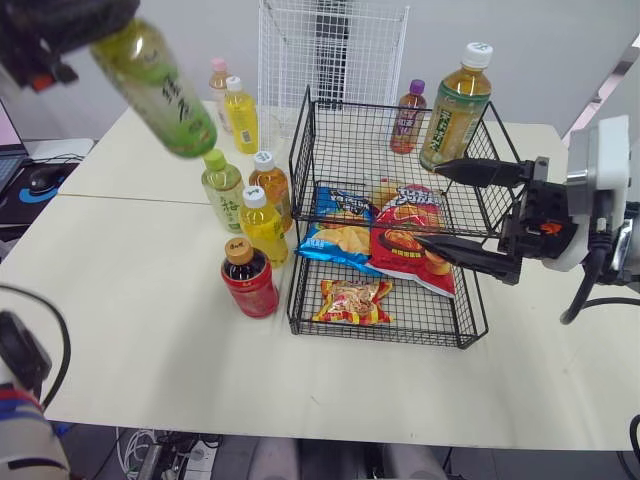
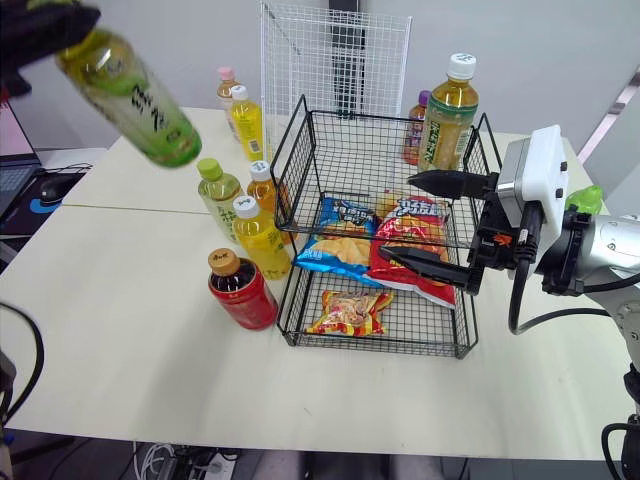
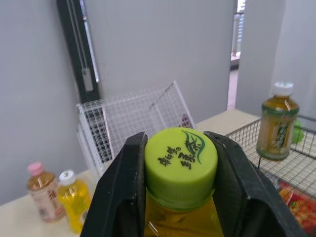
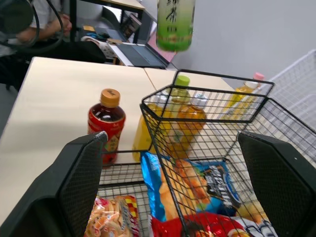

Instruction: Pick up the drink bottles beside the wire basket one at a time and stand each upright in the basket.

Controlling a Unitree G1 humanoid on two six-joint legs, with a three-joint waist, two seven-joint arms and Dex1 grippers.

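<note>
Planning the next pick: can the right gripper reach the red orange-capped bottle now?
Probably not directly. The right gripper, open, is on the far side of the wire basket from the red bottle, so the basket blocks a straight reach. The left gripper holds a green tea bottle.

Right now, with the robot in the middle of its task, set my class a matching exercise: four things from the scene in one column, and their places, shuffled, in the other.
Things
1. big green bottle
2. red bottle
3. blue chip bag
4. pink-cap bottle

Places
A. at the table's far side, by the white mesh panel
B. in the air, gripped at the cap by the left fingers
C. inside the basket
D. on the table, near the basket's front left corner

Pairs: 1-B, 2-D, 3-C, 4-A
</note>
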